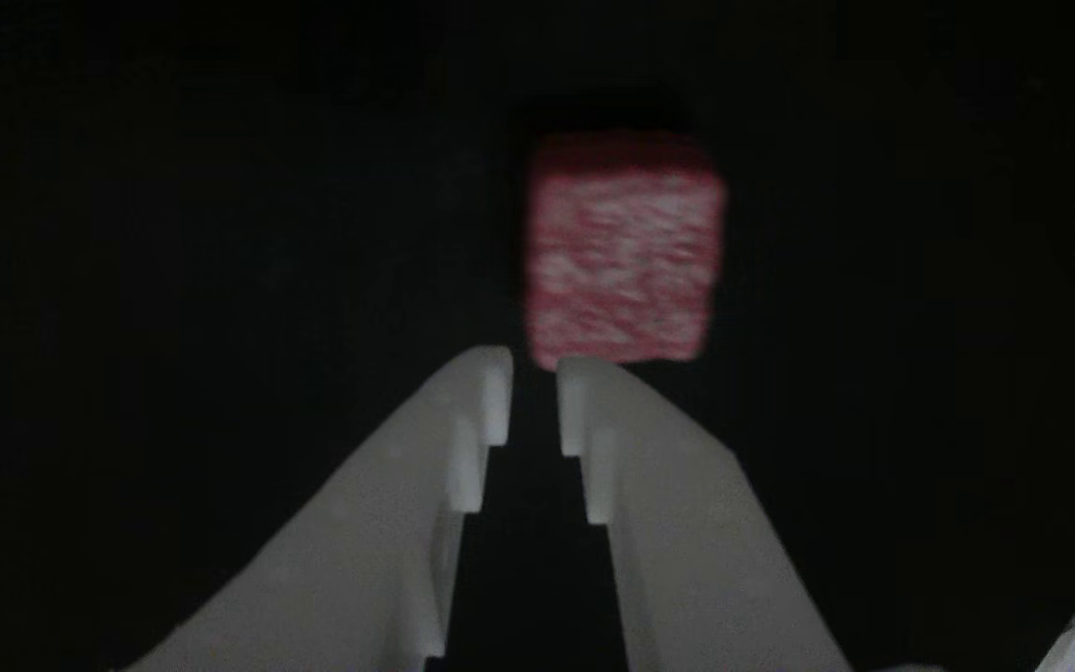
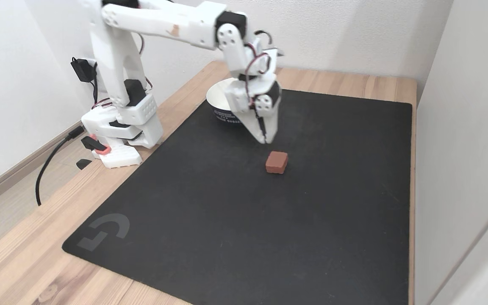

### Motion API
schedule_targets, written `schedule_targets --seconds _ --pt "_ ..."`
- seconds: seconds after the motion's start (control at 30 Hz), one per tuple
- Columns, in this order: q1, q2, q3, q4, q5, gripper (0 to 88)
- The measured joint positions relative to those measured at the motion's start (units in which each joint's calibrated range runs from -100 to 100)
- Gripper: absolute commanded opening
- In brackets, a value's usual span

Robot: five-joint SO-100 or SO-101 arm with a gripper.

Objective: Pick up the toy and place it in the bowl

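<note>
The toy (image 2: 276, 162) is a small dark-red block lying flat on the black mat; in the other view the toy (image 1: 626, 247) looks red with white speckles, just beyond the fingertips and slightly to the right. My gripper (image 2: 265, 139) hangs point-down a little above the mat, behind the toy and apart from it. In the other view the gripper (image 1: 534, 373) has its white fingers drawn nearly together with nothing between them. The white bowl (image 2: 217, 98) stands at the mat's back edge, partly hidden behind my wrist.
The black mat (image 2: 235, 220) covers most of the wooden table (image 2: 23, 262). The arm's base (image 2: 121, 135) and its cable sit at the left edge. Walls close in at the back and on the right.
</note>
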Motion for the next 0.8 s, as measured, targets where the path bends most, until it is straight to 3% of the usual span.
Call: schedule_targets --seconds 0.8 --pt "1.58 5.66 -5.67 0.17 0.00 2.8"
